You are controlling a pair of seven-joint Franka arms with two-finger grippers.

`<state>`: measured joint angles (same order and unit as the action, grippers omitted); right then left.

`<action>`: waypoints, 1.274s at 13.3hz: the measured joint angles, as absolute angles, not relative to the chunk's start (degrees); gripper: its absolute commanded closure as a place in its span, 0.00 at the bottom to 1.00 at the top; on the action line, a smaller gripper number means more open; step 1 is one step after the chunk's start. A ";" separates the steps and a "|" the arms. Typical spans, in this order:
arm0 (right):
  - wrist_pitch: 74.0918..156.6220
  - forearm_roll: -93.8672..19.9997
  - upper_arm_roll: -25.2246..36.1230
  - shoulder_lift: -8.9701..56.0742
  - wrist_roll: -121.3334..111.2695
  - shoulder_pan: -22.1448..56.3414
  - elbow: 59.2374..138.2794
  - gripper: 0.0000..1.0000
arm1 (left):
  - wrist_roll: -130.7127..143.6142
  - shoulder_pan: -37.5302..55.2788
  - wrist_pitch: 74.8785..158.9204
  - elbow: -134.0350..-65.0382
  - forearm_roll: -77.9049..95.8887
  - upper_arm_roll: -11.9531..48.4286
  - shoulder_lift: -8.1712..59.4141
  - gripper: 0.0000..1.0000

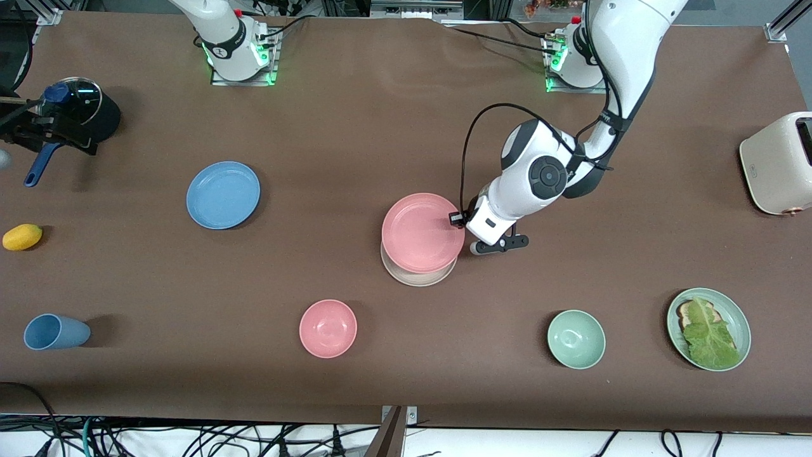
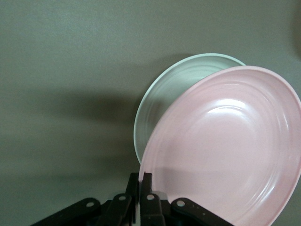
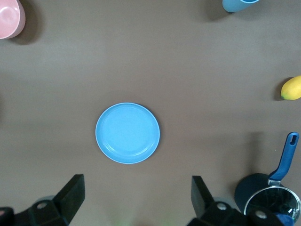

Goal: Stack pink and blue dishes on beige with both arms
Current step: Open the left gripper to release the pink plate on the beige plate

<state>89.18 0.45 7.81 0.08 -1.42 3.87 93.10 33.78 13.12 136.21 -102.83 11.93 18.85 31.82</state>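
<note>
The left gripper (image 2: 141, 197) grips the pink plate (image 1: 422, 231) over the beige plate (image 1: 415, 277); the right gripper (image 3: 136, 197), open, hangs over the untouched blue plate (image 1: 223, 194).

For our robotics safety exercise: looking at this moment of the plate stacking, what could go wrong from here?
1. The left gripper is shut on only the rim of the pink plate, held off-centre over the beige plate; released like this, it may land askew or slide off.
2. The blue plate lies flat on the table, under the open right gripper; its low rim may be hard to pinch and could slip.
</note>
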 measured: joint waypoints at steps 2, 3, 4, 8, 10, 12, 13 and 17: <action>89.17 0.45 7.80 0.08 -1.42 3.87 93.10 0.00 | 34.05 13.30 137.40 -101.63 11.58 18.78 33.83 1.00; 89.16 0.45 7.80 0.08 -1.42 3.88 93.10 0.00 | 34.27 13.33 137.58 -100.71 11.00 18.73 35.01 1.00; 89.15 0.45 7.80 0.08 -1.42 3.88 93.10 0.00 | 34.38 13.33 137.70 -99.75 10.60 18.64 36.06 1.00; 89.12 0.45 7.80 0.08 -1.42 3.88 93.10 0.00 | 34.43 13.36 137.75 -96.99 10.20 18.31 38.72 1.00; 89.11 0.45 7.80 0.08 -1.42 3.88 93.10 0.00 | 34.43 13.48 137.75 -96.78 10.19 18.26 38.97 1.00; 89.07 0.45 7.80 0.08 -1.42 3.88 93.10 0.00 | 34.43 13.73 137.75 -96.67 9.08 18.23 38.97 1.00; 89.04 0.45 7.80 0.08 -1.42 3.88 93.10 0.00 | 34.70 14.02 137.74 -96.64 7.11 18.23 38.97 1.00; 88.99 0.45 7.80 0.08 -1.42 3.88 93.10 0.00 | 39.33 15.14 137.73 -96.63 -1.23 18.24 39.00 0.99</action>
